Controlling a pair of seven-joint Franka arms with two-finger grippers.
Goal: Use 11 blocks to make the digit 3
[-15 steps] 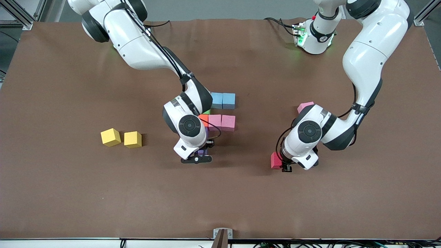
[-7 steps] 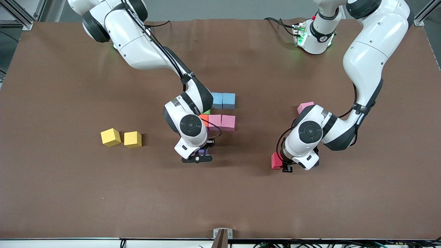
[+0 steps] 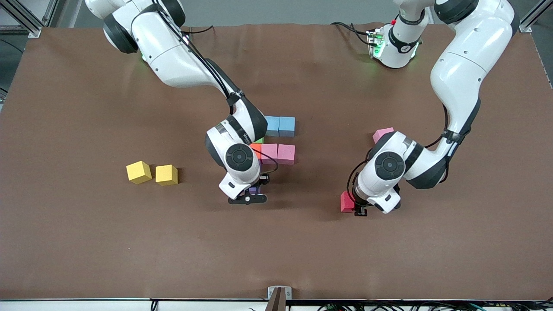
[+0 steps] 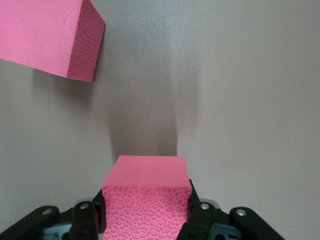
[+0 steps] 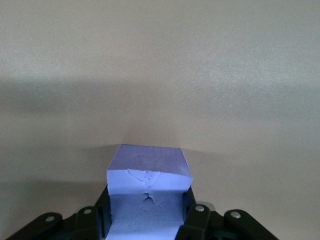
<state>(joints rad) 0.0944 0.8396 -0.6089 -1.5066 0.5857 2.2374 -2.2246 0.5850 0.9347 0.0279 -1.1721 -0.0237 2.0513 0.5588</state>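
The right gripper (image 5: 145, 220) has its jaws clenched on a purple block (image 5: 148, 200) beside the half-built digit 3 (image 3: 276, 140), ready to extend its column. The left gripper (image 4: 147, 225) grasps a red block (image 3: 346, 201) toward the left arm's end of the worktop (image 3: 86, 237), for the last bar.

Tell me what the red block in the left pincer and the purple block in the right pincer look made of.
Red block: apparently foam, matte; its side shows a pebbled, open-cell texture and no shine. Purple block: likely the same foam, matte; its face carries small cracks and dents, as soft material would. The left pincer and right pincer are each shut on their block. The exact kind of foam cannot be told.
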